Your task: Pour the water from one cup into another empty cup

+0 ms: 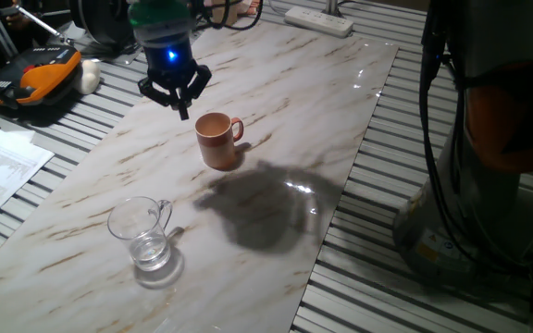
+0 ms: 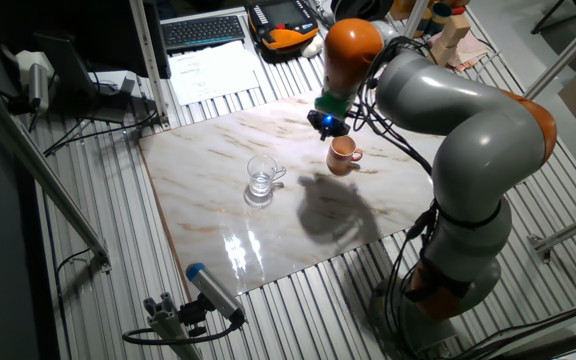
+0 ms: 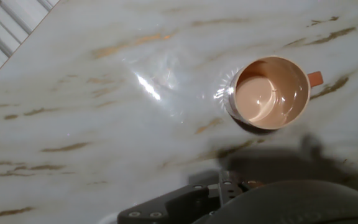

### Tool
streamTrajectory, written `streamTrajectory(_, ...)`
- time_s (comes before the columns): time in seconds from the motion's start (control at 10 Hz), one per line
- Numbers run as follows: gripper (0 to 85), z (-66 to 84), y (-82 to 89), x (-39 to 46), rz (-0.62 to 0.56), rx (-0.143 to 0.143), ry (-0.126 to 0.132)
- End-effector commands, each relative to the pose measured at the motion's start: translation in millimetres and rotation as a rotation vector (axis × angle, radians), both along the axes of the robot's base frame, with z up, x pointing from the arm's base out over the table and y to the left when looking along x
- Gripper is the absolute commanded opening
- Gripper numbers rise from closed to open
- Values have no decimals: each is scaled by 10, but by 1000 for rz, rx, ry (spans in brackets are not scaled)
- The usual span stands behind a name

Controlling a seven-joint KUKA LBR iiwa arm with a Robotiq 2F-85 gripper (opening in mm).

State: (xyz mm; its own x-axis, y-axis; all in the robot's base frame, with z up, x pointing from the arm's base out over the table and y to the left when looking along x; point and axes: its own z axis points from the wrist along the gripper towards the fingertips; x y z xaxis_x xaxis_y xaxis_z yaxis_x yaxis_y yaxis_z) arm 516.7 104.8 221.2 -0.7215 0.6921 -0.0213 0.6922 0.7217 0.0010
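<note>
Black two-finger gripper (image 1: 176,95) on my arm hangs in the air above the white marble-patterned tabletop (image 1: 276,111), a blue light glowing on the wrist just above it. From one fixed view I read the jaws as closed with nothing between them; the hand view shows only the dark base of the hand along its bottom edge, so it does not confirm that.

Just beside the gripper, slightly nearer the table's middle and lower down, stands the opaque terracotta-brown ceramic mug (image 1: 217,141), upright on the tabletop, its loop handle pointing away from the gripper. In the hand view I look down into that mug (image 3: 271,92): the inside is a lighter tan and looks dry. The gripper is not touching it.

Well apart from the gripper, to the left of the brown mug in both fixed views, stands the transparent colourless glass mug (image 1: 142,233) with its glass loop handle turned toward the brown mug. It is upright, and a small amount of clear water (image 1: 151,252) sits in its bottom. From the other fixed view, the glass mug (image 2: 262,177) and the brown mug (image 2: 343,155) stand clearly separated on the slab, with the gripper (image 2: 329,124) above and just beside the brown one.
</note>
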Motion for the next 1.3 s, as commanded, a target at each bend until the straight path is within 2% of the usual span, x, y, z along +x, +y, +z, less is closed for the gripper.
streamTrajectory(0.0, 0, -16, 21, -4, -5, -3, 0)
streamTrajectory(0.2, 0, -53, 48, -7, -19, -5, 1)
streamTrajectory(0.5, 0, -131, 71, -13, -43, 7, -4)
streamTrajectory(1.0, 0, -259, 128, -64, -71, -2, -7)
streamTrajectory(1.1, 0, -287, 136, -73, -92, 11, -13)
streamTrajectory(1.2, 0, -331, 144, -80, -103, 10, -16)
